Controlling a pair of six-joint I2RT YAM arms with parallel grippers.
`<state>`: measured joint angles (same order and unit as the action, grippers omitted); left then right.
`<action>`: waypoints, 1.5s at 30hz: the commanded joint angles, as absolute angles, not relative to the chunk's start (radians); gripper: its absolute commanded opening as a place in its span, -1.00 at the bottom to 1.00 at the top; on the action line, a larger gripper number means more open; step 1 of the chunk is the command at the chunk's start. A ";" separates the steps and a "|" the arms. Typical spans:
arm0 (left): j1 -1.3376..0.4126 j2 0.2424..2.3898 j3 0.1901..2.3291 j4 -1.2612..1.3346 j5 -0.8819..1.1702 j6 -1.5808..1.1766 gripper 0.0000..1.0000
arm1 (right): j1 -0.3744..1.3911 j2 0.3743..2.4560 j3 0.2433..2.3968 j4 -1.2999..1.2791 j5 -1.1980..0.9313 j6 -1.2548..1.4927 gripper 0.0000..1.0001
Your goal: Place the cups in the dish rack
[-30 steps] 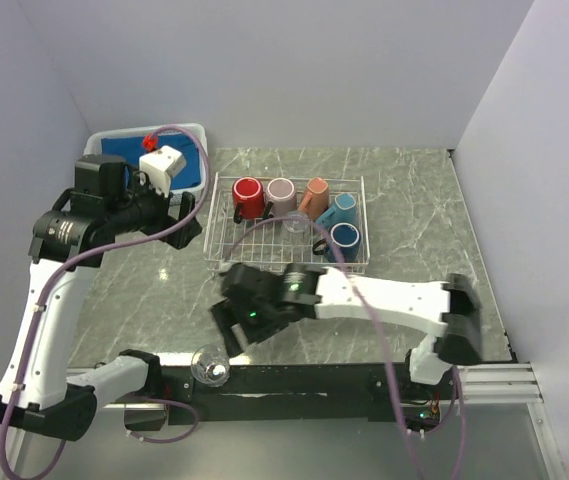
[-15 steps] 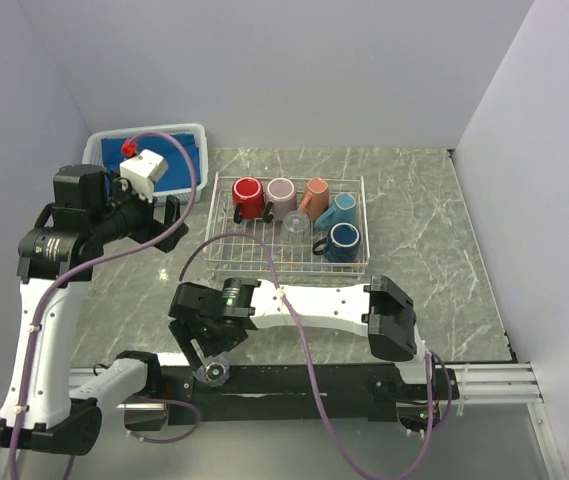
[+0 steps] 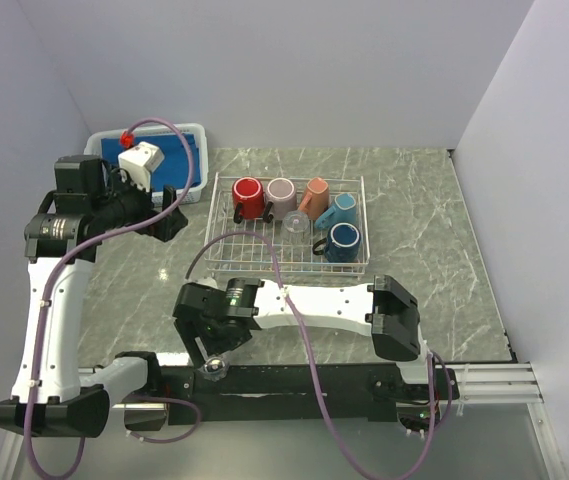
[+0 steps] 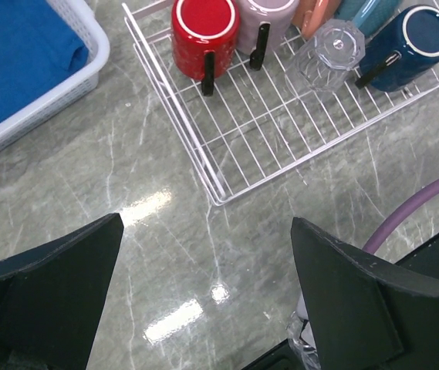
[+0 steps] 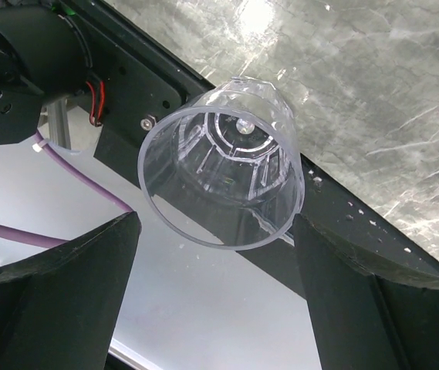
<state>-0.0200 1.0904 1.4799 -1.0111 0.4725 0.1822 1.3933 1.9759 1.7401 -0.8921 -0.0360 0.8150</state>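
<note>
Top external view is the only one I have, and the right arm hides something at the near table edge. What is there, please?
Observer: A clear faceted drinking glass stands upright on the black base rail, mouth toward the right wrist camera.
Operator: Are the jaws closed on it?
Observer: No. The right arm's jaws stand open, one on each side of the glass.

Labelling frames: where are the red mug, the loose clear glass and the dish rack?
red mug (image 4: pixel 205 27): left wrist view, round face.
loose clear glass (image 5: pixel 227 173): right wrist view, its body.
dish rack (image 4: pixel 258 127): left wrist view, bare wire floor.
</note>
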 commanded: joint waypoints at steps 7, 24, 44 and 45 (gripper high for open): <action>-0.014 1.083 1.445 -0.962 0.531 0.178 0.93 | 1.385 1.888 1.706 -0.933 0.034 0.807 0.74; -0.012 1.063 1.440 -0.974 0.551 0.158 0.93 | 1.344 1.919 1.644 -0.833 -0.037 0.782 0.55; -0.012 1.098 1.612 -1.045 0.594 0.092 0.93 | 1.344 1.985 1.510 -0.672 -0.071 0.822 -0.32; -0.012 1.100 1.635 -1.049 0.594 0.083 0.93 | 1.344 1.977 1.497 -0.663 -0.072 0.828 -0.38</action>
